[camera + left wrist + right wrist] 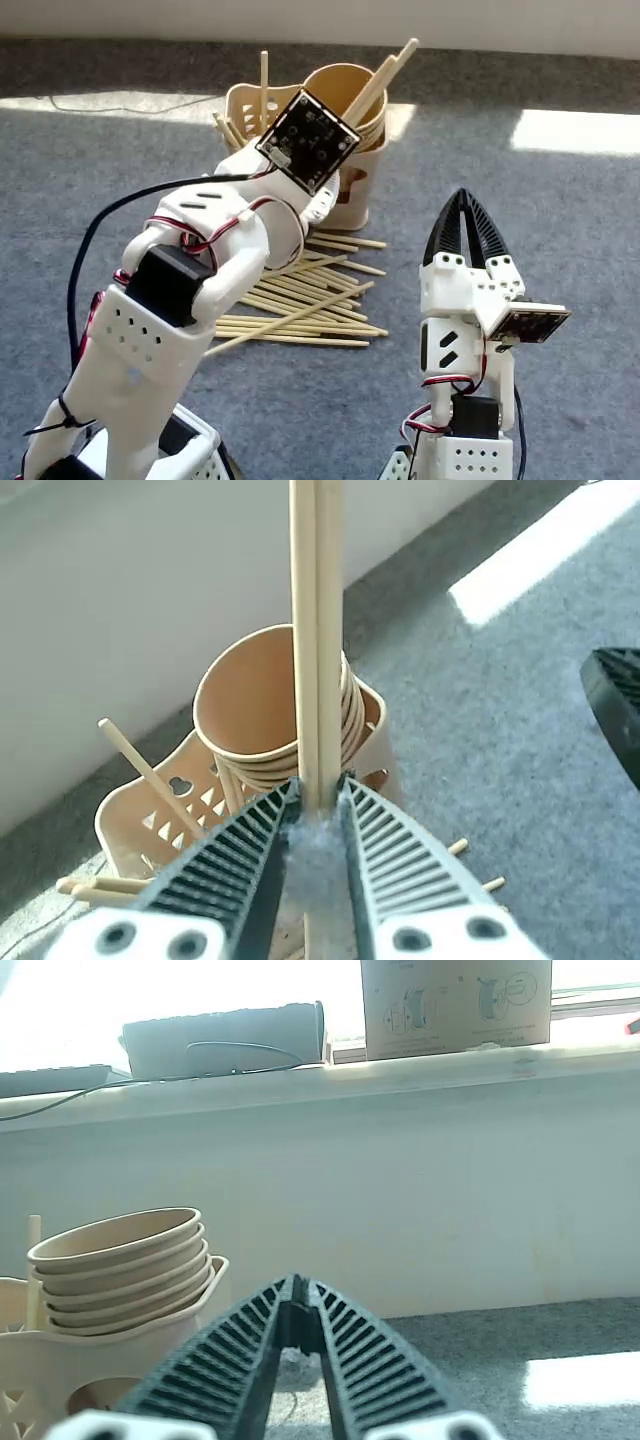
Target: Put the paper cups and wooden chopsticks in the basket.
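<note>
My left gripper (pixel 318 785) is shut on a pair of wooden chopsticks (pixel 315 630), which stand up over the stacked paper cups (pixel 270 710). The cups sit in the beige basket (pixel 150 820), along with several chopsticks. From above, the held chopsticks (pixel 385 75) jut past the cups (pixel 345 85) at the basket (pixel 245 110). More chopsticks (pixel 300 305) lie in a loose pile on the carpet in front of the basket. Off to the right of the pile, my right gripper (pixel 466 215) stands shut and empty, pointing toward the wall. Its wrist view shows the cups (pixel 120 1260) and basket (pixel 60 1370) to one side.
Grey carpet covers the floor, with a sunlit patch (pixel 575 130) at the back right. A pale wall (pixel 420 1180) rises just behind the basket, with a box (pixel 455 1005) and a cable on its sill. The left arm's black cable (pixel 95 240) loops beside it.
</note>
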Robot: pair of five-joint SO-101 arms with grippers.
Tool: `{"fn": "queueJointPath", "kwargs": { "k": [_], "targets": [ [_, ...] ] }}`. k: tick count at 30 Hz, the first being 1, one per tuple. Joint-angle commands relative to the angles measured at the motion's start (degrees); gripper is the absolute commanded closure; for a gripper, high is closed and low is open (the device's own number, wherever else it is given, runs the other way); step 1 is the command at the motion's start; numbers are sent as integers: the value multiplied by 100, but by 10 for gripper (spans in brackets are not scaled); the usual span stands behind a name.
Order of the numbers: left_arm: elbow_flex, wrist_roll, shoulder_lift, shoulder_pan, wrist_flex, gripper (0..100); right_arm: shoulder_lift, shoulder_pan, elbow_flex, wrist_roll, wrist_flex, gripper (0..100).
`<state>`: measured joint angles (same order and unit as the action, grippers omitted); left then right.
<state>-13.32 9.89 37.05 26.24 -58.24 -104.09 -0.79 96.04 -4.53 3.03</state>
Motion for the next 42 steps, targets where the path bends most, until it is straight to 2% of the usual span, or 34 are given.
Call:
{"fn": "queueJointPath", "kwargs": {
  "k": [1,7,12,25,36,42],
  "targets": [
    [303,-273,207,-171,440,995,-101,57,602,88,13,992],
    [259,-484,233,-567,747,995,-101,57,602,88,13,992],
    [13,-475,840,-629,888,995,-101,57,602,88,13,992],
    [-1754,-501,1156,-1253,3763,995,-101,57,602,88,13,992],
    [-1851,-510,1095,-1367,4519,995,-92,48,602,88,13,992],
    [-2281,-1284,857,-1648,5204,995,-92,48,602,88,13,992]
  ]
}}
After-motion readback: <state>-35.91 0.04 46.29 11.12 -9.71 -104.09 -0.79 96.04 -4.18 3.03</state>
